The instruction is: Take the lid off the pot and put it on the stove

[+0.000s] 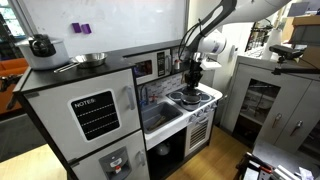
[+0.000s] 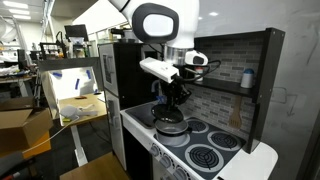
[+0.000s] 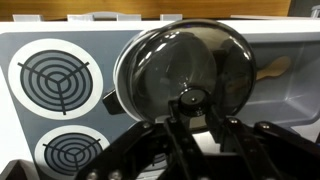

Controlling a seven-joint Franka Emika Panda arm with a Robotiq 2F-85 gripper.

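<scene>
The dark glass round lid [image 3: 180,55] fills the middle of the wrist view and is held above the low pot, whose dark side handle [image 3: 108,100] sticks out at the left. The pot [image 2: 170,126] stands on a burner of the white stove [image 2: 225,152], on the side next to the sink. My gripper [image 3: 188,112] comes straight down onto it, with its fingers closed around the lid's dark knob [image 3: 188,98]. In both exterior views the gripper [image 1: 194,76] [image 2: 170,100] hangs just above the pot [image 1: 188,97].
Three free burners [image 3: 55,72] [image 3: 72,152] show beside the pot. The sink basin [image 1: 158,116] lies next to the stove [image 1: 203,98]. A steel frying pan and a light-grey pot [image 1: 42,45] stand on the fridge top. A backsplash with a shelf [image 2: 240,85] rises behind the stove.
</scene>
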